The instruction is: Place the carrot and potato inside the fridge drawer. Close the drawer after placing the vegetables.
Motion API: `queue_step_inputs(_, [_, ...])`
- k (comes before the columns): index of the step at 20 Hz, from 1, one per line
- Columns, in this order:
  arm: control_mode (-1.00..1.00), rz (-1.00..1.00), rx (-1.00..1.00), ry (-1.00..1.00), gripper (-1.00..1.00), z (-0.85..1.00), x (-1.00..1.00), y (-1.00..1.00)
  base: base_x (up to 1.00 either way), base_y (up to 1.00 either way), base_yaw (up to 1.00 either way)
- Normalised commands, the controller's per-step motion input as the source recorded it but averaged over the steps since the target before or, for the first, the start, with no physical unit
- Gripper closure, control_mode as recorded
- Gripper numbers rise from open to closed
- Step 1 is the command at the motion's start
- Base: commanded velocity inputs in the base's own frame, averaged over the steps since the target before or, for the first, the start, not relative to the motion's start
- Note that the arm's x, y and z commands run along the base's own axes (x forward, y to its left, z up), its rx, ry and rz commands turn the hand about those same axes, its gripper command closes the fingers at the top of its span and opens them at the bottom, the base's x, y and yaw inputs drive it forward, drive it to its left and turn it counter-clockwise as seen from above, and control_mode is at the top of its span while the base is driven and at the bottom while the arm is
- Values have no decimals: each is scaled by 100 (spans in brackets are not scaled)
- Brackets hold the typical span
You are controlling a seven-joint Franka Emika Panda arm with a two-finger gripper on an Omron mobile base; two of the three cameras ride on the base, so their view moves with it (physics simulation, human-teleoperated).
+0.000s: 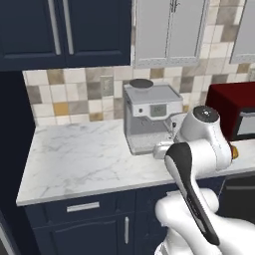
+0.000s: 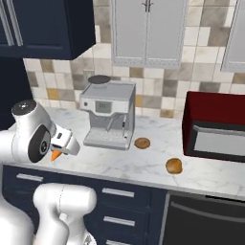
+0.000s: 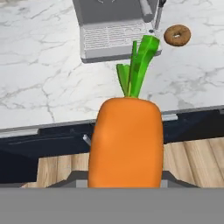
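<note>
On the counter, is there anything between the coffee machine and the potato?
Yes: the brown donut lies on the marble between the coffee machine and the potato, clearest in the right base view.

Lying long and flat: white marble counter (image 2: 153, 165) above dark blue drawers. Sitting on it: boxy silver coffee machine (image 2: 108, 115), small brown ring donut (image 2: 142, 143) just beside that, round golden-brown potato (image 2: 174, 166) nearer the front edge, big dark red microwave (image 2: 216, 127) at the right.
</note>
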Motion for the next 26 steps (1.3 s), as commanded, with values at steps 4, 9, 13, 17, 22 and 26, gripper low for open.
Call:
queue_step_inputs(4, [100,0,0,0,100,0,0,0,-100,0,12])
queue_step_inputs(9, [100,0,0,0,100,0,0,0,-100,0,27])
queue_step_inputs(13, [100,0,0,0,100,0,0,0,-100,0,43])
queue_step_inputs(17, [100,0,0,0,100,0,0,0,-89,0,55])
queue_step_inputs(22, [100,0,0,0,100,0,0,0,-79,0,62])
queue_step_inputs(26, [100,0,0,0,100,0,0,0,-77,0,64])
